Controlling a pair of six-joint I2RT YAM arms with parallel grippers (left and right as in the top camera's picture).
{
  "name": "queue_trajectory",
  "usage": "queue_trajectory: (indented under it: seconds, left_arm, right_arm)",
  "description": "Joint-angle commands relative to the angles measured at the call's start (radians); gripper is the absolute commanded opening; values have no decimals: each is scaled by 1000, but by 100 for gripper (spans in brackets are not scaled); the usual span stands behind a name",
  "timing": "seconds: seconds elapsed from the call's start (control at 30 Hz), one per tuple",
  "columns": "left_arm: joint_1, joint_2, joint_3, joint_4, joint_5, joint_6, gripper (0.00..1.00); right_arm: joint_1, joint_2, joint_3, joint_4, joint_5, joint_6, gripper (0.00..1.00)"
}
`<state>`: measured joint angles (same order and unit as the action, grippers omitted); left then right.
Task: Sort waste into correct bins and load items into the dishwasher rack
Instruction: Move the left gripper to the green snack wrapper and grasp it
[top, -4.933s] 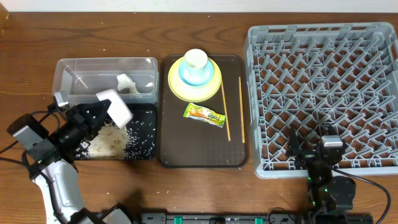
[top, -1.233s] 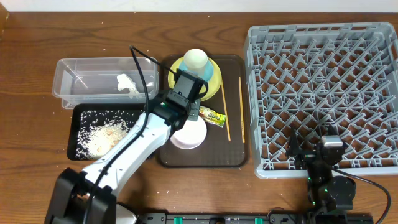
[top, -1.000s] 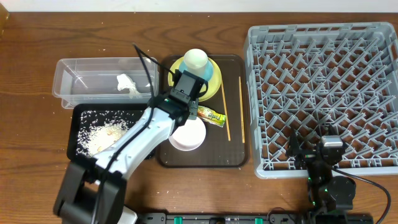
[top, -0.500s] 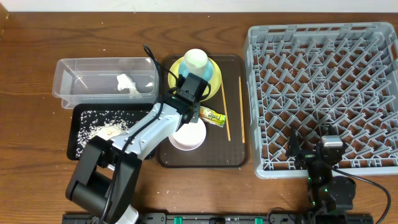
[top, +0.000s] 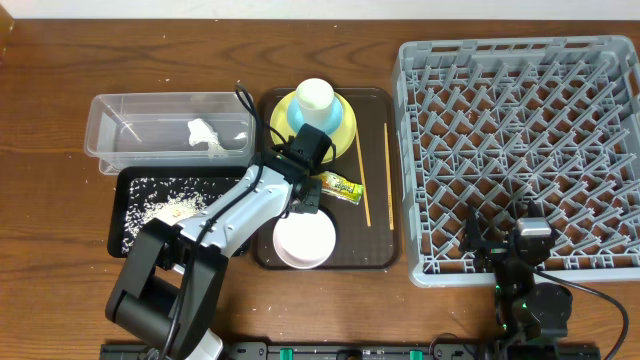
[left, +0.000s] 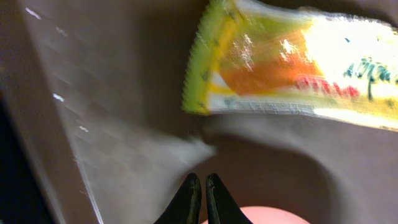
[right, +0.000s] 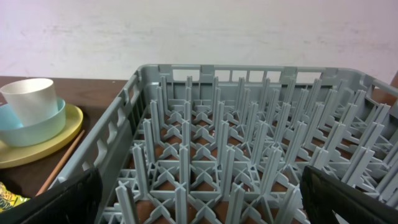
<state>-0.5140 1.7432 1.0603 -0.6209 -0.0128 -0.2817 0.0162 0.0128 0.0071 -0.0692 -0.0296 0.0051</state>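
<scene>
the left gripper (top: 306, 198) sits at the middle of the overhead frame, over the brown serving tray (top: 375, 245). its fingers are pressed together with nothing between them. in the left wrist view the closed tips (left: 200, 182) point at bare tray just below the green end of the snack wrapper (left: 292, 68), not touching it.

about five seconds ago this gripper held the white bowl (top: 305, 240) tilted over the black tray (top: 115, 215) at the left. now the bowl stands upright on the brown tray. it is free of the gripper and lies closer to the tray's lower edge than half a second ago. the wrapper has not moved.

the rice (top: 170, 212) lies in the black tray, and the tissue (top: 205, 135) in the clear tub (top: 130, 115) above it, as before. the cup (top: 314, 95) is in the blue bowl (top: 338, 116) on the yellow-green plate (top: 345, 140) at the top of the brown tray. the two chopsticks (top: 362, 180) lie along its right side.

the right gripper (top: 500, 240) is unchanged at the lower edge of the empty rack (top: 520, 150), fingers wide apart and holding nothing.
</scene>
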Motion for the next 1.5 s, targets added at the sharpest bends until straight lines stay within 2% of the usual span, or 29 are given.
queue_trajectory:
  seconds: [0.0, 0.2, 0.27, 0.3, 0.33, 0.37, 0.6, 0.73, 0.83, 1.3, 1.47]
  left_arm:
    - [3, 2, 9, -12, 129, 51, 8]
    - [3, 0, 9, 6, 188, 81, 8]
    - [3, 0, 10, 31, 188, 92, 16]
    - [3, 0, 12, 45, 188, 91, 17]
    - [3, 0, 13, 58, 188, 91, 24]
    - [3, 0, 13, 70, 188, 91, 27]
    - [3, 0, 13, 156, 185, 91, 38]
    - [3, 2, 10, 198, 184, 91, 41]
    - [3, 2, -1, 238, 176, 90, 49]
    - [3, 72, -27, 272, 80, 86, 49]
    - [4, 124, -27, 261, -77, 73, 48]
  right_arm:
    - [1, 0, -2, -3, -1, -14, 99]
    - [1, 0, -2, -3, -1, -14, 99]
    - [1, 0, -2, -3, -1, -14, 99]
    - [1, 0, -2, -3, -1, -14, 99]
    - [1, 0, -2, -3, -1, -14, 99]
    - [1, 0, -2, -3, -1, -14, 99]
    - [1, 0, -2, -3, -1, -14, 99]
    - [1, 0, -2, -3, -1, -14, 99]
    - [1, 0, -2, -3, -1, -14, 99]
    - [1, 0, -2, -3, -1, -14, 99]
    - [1, 0, -2, -3, -1, -14, 99]
